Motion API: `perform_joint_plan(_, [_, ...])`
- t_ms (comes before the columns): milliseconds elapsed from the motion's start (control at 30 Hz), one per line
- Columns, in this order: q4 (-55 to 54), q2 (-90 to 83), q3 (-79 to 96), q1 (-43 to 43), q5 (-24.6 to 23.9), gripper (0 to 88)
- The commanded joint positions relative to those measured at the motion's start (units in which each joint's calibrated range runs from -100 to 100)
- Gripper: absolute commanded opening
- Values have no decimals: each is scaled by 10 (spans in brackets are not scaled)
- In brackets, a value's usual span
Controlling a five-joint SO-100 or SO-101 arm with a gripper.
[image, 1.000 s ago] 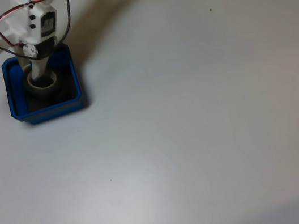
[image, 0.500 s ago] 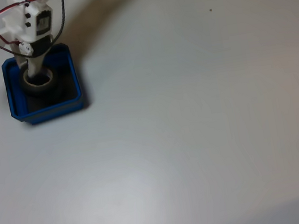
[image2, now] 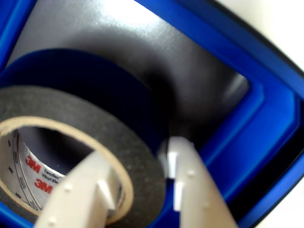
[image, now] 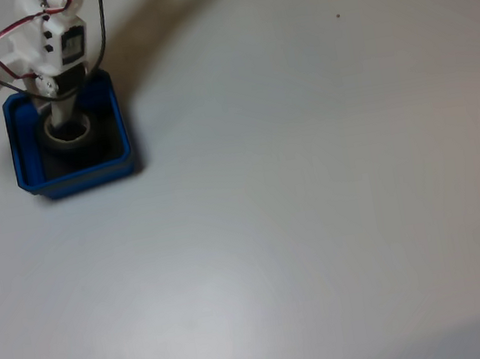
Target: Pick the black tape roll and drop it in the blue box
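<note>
1. Bright-blue plastic forming the blue box point(image: 77, 177), sitting near the top-left corner of the fixed view on a pale grey table point(image: 318, 203).
2. Showing a stepped rim and a dark, glossy inner bottom in the wrist view point(image2: 266, 95).
3. Lying inside that box: the black tape roll point(image: 67, 135), a black ring around a pale beige core, sitting toward the box's upper left part in the fixed view.
4. Filling the lower left of the wrist view point(image2: 109, 128), with red "3M" print readable on the inner core.
5. Reaching down into the box from the top edge of the fixed view: a white arm with red and black wires and a small white block sticking out to its left.
6. Straddling the roll's wall: the gripper point(image2: 140, 183), one pale finger point(image2: 80, 194) inside the core, the other outside the black band.
7. Closing on the roll or merely flanking it: impossible to tell, contact with the tape not being clear.
</note>
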Motion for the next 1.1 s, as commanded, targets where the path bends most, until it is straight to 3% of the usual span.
perform_joint_plan(0, [-25, -7, -36, 2, 3, 4])
perform_joint_plan(1067, [-32, 46, -38, -8, 4, 4])
